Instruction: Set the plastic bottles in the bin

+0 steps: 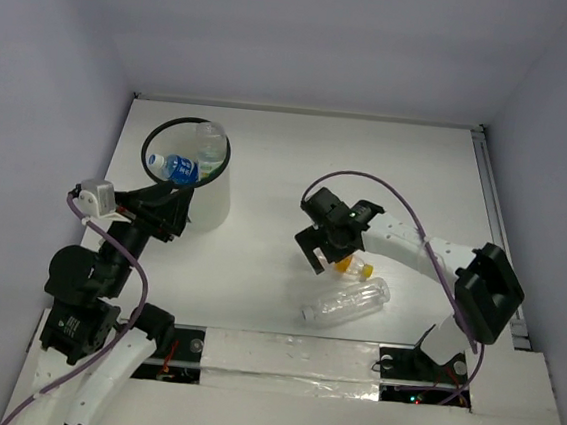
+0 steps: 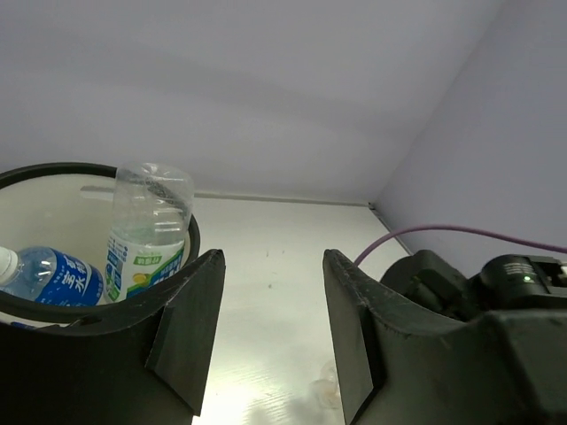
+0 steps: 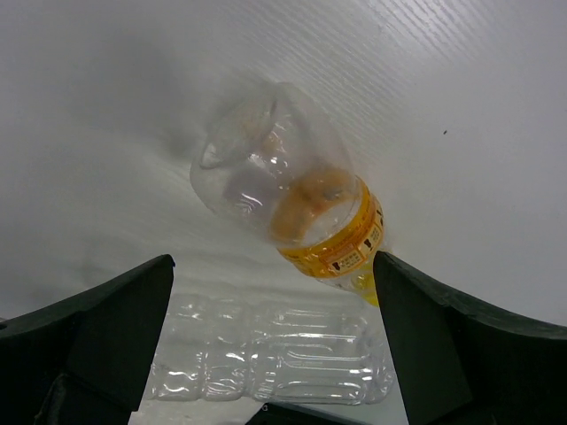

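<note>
The white bin (image 1: 211, 206) with its black rim stands at the back left. It holds a blue-labelled bottle (image 1: 174, 168) and a clear green-labelled bottle (image 1: 210, 145). In the left wrist view the rim (image 2: 53, 168), green-labelled bottle (image 2: 146, 235) and blue one (image 2: 53, 276) show. My left gripper (image 1: 175, 216) (image 2: 270, 328) is open and empty beside the bin's near wall. My right gripper (image 1: 322, 252) (image 3: 270, 345) is open, hanging over an orange-labelled bottle (image 1: 355, 268) (image 3: 292, 199) that lies on the table. A clear crushed bottle (image 1: 347, 301) (image 3: 266, 359) lies beside it.
White walls close the table at the back and both sides. A metal rail (image 1: 493, 223) runs along the right edge. Purple cables loop from both arms. The right arm's black wrist (image 2: 496, 292) shows at the right of the left wrist view.
</note>
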### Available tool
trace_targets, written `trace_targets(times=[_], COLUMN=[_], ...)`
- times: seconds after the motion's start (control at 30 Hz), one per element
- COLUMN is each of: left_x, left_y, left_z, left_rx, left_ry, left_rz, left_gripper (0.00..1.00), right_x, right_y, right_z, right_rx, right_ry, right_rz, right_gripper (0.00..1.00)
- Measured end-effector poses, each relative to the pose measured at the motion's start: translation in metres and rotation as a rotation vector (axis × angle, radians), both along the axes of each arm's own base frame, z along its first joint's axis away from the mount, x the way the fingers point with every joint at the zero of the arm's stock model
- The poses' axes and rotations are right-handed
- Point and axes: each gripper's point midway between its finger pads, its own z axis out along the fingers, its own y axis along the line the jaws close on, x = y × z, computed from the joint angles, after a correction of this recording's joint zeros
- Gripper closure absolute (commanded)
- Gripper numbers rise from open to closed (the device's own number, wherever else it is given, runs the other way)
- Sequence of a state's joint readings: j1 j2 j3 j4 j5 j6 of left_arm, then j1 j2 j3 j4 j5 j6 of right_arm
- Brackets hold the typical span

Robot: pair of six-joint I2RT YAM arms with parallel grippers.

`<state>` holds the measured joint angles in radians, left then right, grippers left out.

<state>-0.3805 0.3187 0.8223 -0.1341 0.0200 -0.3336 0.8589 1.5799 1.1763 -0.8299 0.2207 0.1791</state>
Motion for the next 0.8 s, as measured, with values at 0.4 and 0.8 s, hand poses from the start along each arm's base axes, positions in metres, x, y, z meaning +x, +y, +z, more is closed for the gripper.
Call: trace_targets(times=[0.4,0.8], left_x=[-0.001,0.002], left_y=[-0.007,-0.01], left_z=[-0.018,-0.026], left_rx=[0.026,0.042], left_ry=[0.011,0.022], left_rz=[-0.036,-0.046], left_gripper=[0.54,0.54], right_x=[0.011,0.055], right_y=[0.004,0.0], right_z=[-0.044,-0.052], right_rx=[-0.1,-0.1], right_ry=[0.095,0.027], right_rz=[0.098,0.078], right_gripper=[0.08,0.43])
